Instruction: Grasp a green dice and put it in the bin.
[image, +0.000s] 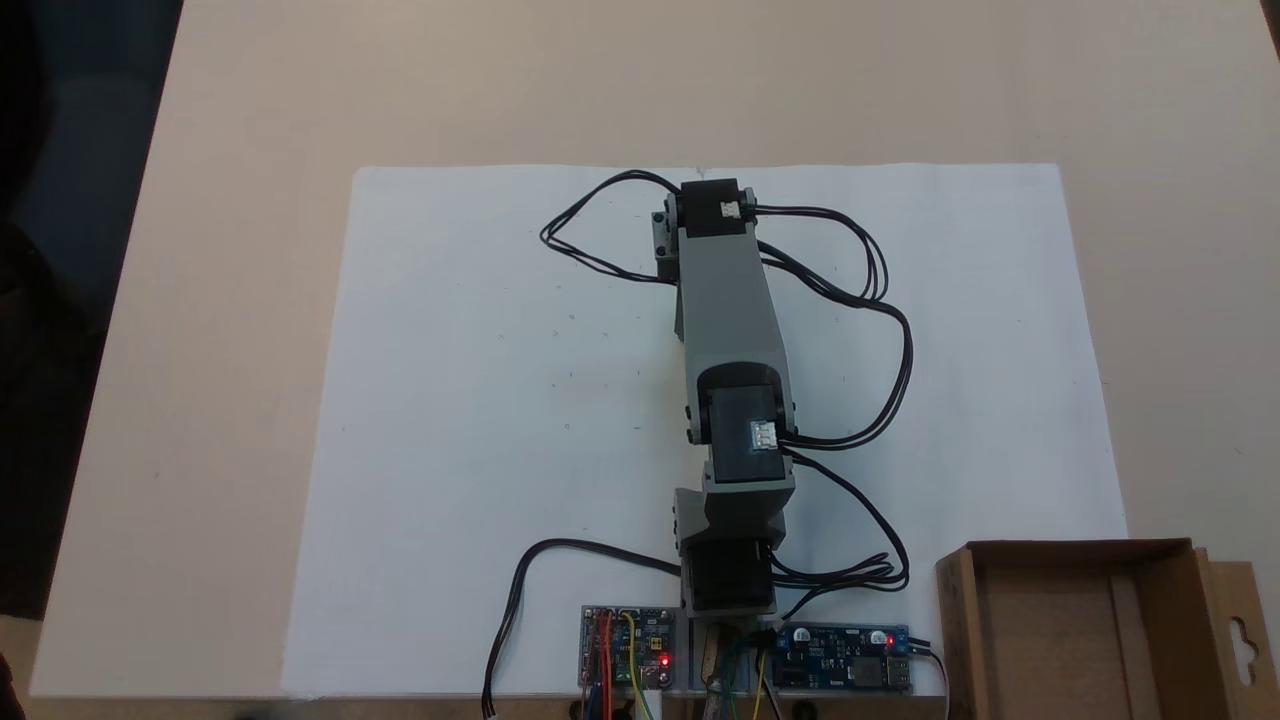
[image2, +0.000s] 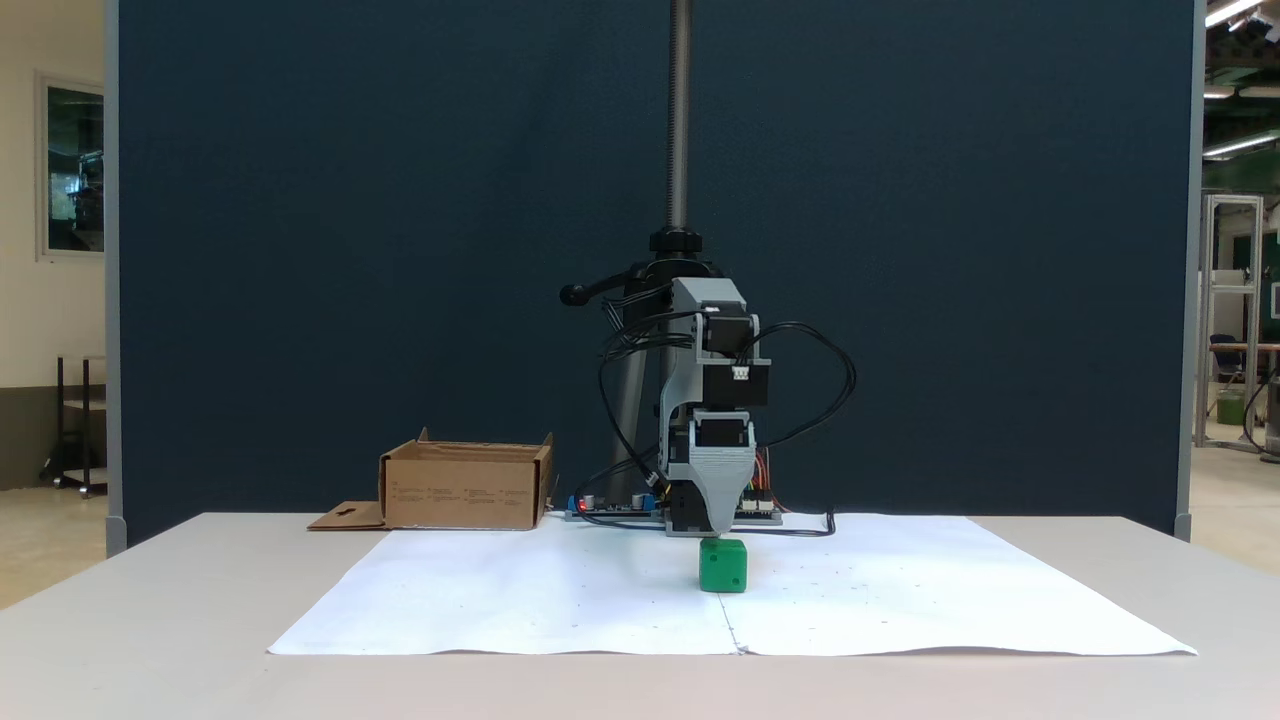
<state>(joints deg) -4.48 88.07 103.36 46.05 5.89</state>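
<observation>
The green dice (image2: 723, 565) sits on the white paper (image2: 560, 590) at mid-table, a small bright cube with faint pips. My gripper (image2: 718, 532) points straight down right above it, its grey tip almost touching the top face. Its jaws stand one behind the other, so their state is unclear. In a fixed view from above, the outstretched arm (image: 725, 330) covers the dice and the fingers. The bin (image2: 465, 495), a shallow brown cardboard box, stands beside the arm's base; its wall (image: 958, 630) and slotted flap (image: 1240, 630) appear at the lower right.
Circuit boards (image: 625, 650) with lit red LEDs sit at the arm's base (image: 728, 580). Black cables (image: 880, 300) loop out on both sides of the arm. A dark blue partition (image2: 300, 250) and a metal pole (image2: 680, 110) stand behind the table.
</observation>
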